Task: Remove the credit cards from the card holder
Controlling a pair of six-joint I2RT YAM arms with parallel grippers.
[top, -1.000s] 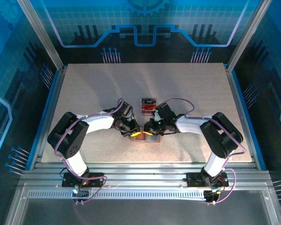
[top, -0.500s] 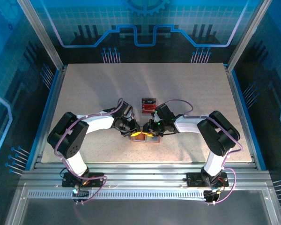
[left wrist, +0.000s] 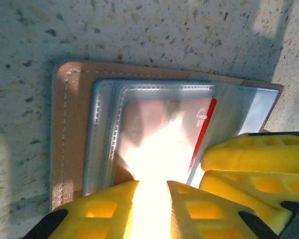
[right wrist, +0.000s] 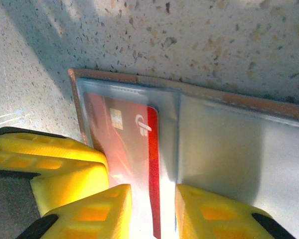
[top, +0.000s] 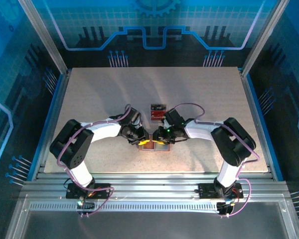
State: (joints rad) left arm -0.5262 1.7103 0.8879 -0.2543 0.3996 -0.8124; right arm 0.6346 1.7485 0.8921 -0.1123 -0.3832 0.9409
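Note:
The card holder (top: 161,149) lies open on the table between both arms, brown rim round pale grey-blue sleeves (left wrist: 102,124). One red credit card (right wrist: 127,134) with a chip sits in a sleeve, its red edge (left wrist: 205,127) showing. My left gripper (left wrist: 152,188) hangs low over the holder's left half, jaws a narrow gap apart with glare between them. My right gripper (right wrist: 153,193) is open, straddling the card's red stripe. Their fingers stand close side by side (top: 152,140). Several more credit cards (top: 158,111), red and dark, lie stacked behind the holder.
Speckled beige tabletop (top: 89,89) spreads on all sides, bounded by aluminium rails and blue-lit walls. The other arm's yellow fingers (left wrist: 254,154) crowd the holder's right end in the left wrist view.
The right gripper's jaws have spread a little and its arm has shifted slightly left. The left arm and the card holder have stayed in place.

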